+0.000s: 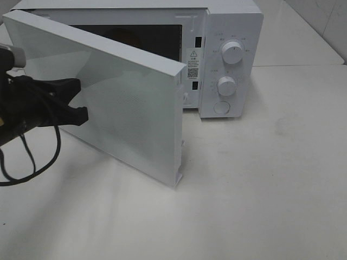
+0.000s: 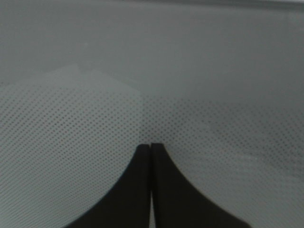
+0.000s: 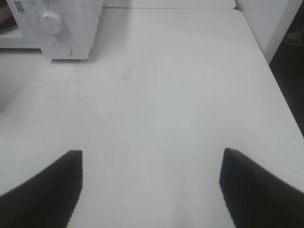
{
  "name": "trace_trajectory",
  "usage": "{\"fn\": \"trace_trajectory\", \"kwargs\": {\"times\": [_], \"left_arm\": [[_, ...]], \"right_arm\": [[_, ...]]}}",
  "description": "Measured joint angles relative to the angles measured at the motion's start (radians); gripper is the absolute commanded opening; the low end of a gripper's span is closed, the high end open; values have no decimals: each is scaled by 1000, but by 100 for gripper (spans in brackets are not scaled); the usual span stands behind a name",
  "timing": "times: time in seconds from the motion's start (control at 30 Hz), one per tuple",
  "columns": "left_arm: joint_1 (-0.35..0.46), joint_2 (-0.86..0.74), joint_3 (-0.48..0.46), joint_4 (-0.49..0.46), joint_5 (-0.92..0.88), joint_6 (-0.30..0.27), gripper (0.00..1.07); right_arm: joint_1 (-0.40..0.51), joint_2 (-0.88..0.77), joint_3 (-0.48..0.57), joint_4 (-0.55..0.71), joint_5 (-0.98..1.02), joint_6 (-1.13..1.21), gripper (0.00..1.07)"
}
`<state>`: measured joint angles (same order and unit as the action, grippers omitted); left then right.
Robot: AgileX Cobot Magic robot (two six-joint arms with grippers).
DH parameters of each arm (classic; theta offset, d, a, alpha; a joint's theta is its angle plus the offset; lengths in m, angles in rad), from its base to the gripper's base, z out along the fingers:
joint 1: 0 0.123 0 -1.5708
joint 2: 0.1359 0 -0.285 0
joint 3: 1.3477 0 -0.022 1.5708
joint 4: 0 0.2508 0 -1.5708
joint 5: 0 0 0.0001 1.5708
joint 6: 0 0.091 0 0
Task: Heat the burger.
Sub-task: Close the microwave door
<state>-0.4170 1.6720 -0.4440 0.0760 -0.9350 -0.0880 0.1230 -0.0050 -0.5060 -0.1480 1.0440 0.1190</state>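
1. The left fingers (image 2: 140, 166) are closed tip to tip with nothing between them, right up against the dotted window of the microwave door (image 1: 124, 103).
2. The door stands swung open from the white microwave (image 1: 230, 65).
3. The right fingers (image 3: 57, 190) are spread wide over the bare white bench (image 1: 260, 189), gripping nothing.
4. The burger shows in no view, and the open door hides most of the oven cavity, so I cannot tell where it lies relative to either pair of fingers.
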Motion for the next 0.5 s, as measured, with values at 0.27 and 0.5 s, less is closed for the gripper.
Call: {"fn": "trace_trajectory", "kwargs": {"times": [0.27,0.5], "left_arm": [[-103,54,-148,-156,107,106,0],[-185,117,-307,-377,186,285,0]], "right_arm": [[0,0,0,0,0,0,76],[0,0,0,0,0,0,76]]}}
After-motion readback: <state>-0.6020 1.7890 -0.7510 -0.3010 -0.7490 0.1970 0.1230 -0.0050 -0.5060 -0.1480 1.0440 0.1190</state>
